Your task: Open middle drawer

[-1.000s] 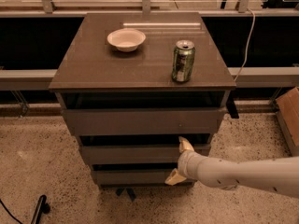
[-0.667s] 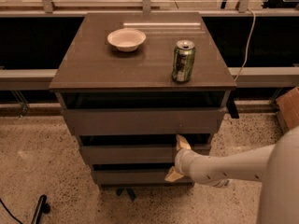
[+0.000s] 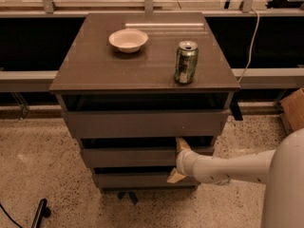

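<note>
The middle drawer (image 3: 127, 156) is the central flat grey-brown front of the cabinet (image 3: 142, 75), with a dark gap above it. My gripper (image 3: 178, 161) is at the right part of that front, at the end of the white arm coming in from the right. Its fingers are spread. The upper fingertip (image 3: 182, 144) sits at the drawer's top edge, in the gap. The lower fingertip (image 3: 175, 177) sits below the drawer's bottom edge, over the lowest drawer (image 3: 133, 180). The taller top drawer (image 3: 142, 123) is above.
A white bowl (image 3: 128, 40) and a green can (image 3: 186, 62) stand on the cabinet top. A cardboard box (image 3: 294, 109) is at the right on the speckled floor. A black object (image 3: 40, 212) lies at the bottom left. A rail and a white cable run behind.
My gripper has moved a little left and in toward the middle drawer front, and the arm's white body now fills the lower right corner. The drawers look unmoved.
</note>
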